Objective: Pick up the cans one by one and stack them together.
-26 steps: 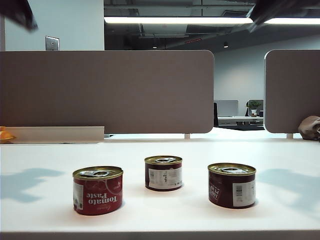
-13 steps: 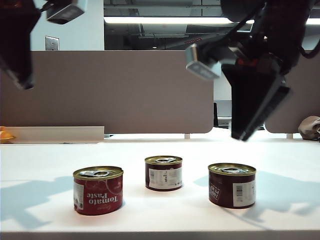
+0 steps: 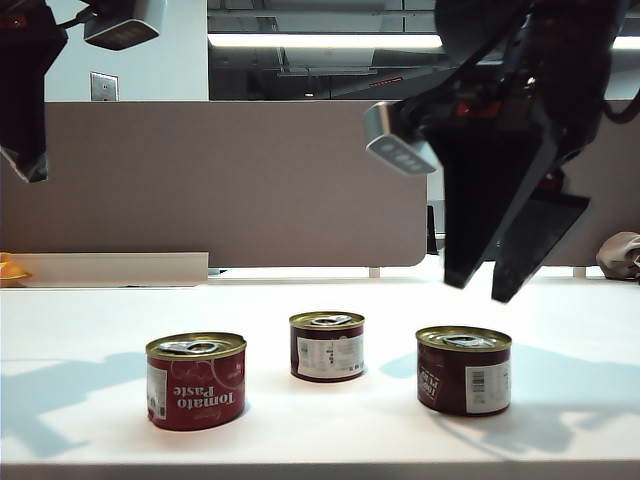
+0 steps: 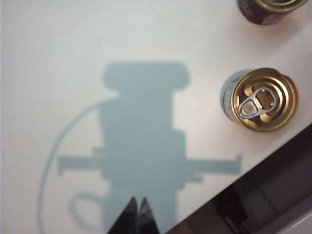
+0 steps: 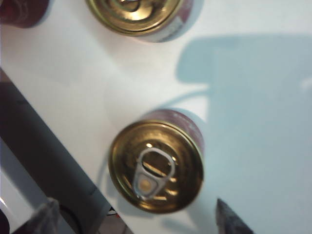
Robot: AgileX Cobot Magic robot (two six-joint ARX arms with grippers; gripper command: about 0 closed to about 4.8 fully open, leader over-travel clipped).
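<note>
Three cans stand on the white table: a red Tomato Paste can [image 3: 196, 381] at the left, a maroon can [image 3: 327, 346] in the middle further back, and a maroon can [image 3: 464, 370] at the right. My right gripper [image 3: 480, 288] hangs open just above the right can, fingers pointing down. The right wrist view shows that can's gold pull-tab lid [image 5: 156, 165] between the spread fingertips of the right gripper [image 5: 136, 210]. My left gripper [image 3: 25, 160] is shut and empty, high at the far left. In the left wrist view the left gripper [image 4: 137, 207] sits well apart from a gold-lidded can [image 4: 263, 99].
Grey partition panels [image 3: 215, 180] stand behind the table. The table's front edge [image 3: 320, 465] runs close to the cans. A low white tray [image 3: 110, 268] lies at the back left, with something orange [image 3: 10, 270] beside it.
Both arms came down into view. The right gripper sank toward the right can and its jaws spread open. The left gripper came down and moved slightly left, staying shut.
</note>
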